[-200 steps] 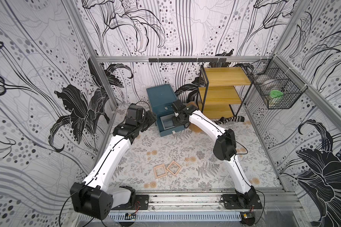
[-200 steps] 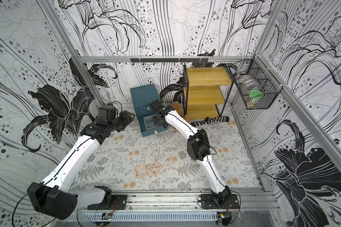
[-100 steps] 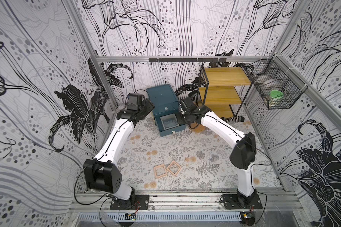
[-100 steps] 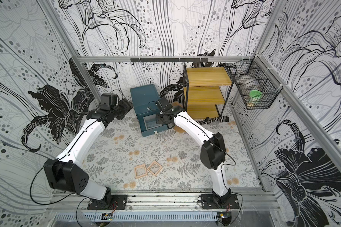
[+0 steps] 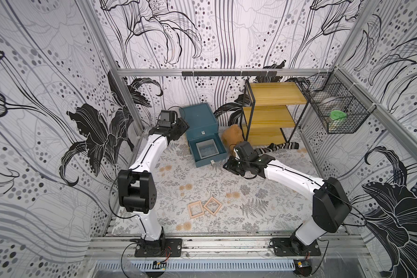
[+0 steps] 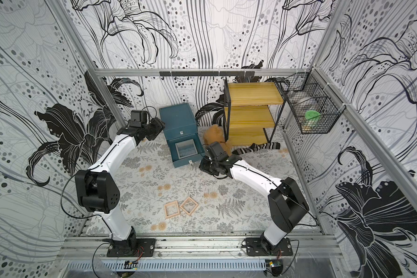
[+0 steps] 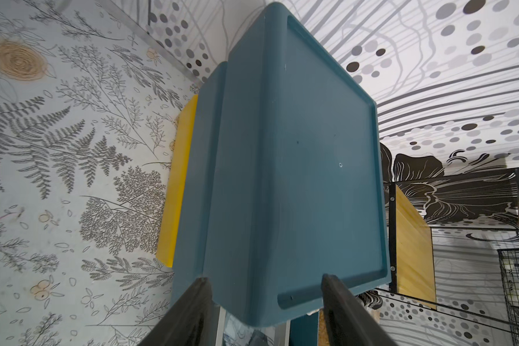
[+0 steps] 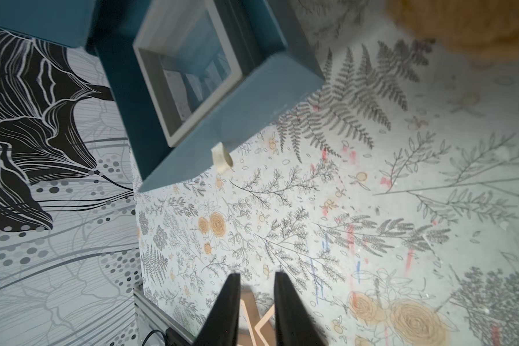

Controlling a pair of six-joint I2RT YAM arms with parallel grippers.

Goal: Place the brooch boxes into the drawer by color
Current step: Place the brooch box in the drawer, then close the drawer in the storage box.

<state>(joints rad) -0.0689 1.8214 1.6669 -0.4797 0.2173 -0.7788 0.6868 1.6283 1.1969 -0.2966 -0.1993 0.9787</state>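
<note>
Right wrist camera looks back at the open drawer point(image 8: 219, 125), and that tells the story. The right gripper point(image 8: 257, 274) was reaching over that drawer a second ago and has now pulled back above the mat point(image 5: 250, 192), just right of the drawer's front corner. Its jaws show only a slim gap, grasping nothing. A grey box point(image 8: 206, 109) lies flat inside the drawer, so I'd judge the grey drop done. Whether a second grey one sits under it I can't tell.

The left gripper point(image 5: 179, 126) has shifted too, and is now at the far left of the chest point(image 5: 199, 118). Its jaws stand apart astride the chest's top left edge. I can't say whether they touch it, though bracing seems likely.

Counting: one chest, one drawer pulled out, one closed knob point(image 5: 203, 132) showing above it. One grey box is seen. Two pale boxes point(image 5: 196, 210) point(image 5: 212, 205) lie just beside each other on the near mat, well apart from the chest. No yellow ones are in sight. The pale pair looks like what's left, once this drawer is shut.
</note>
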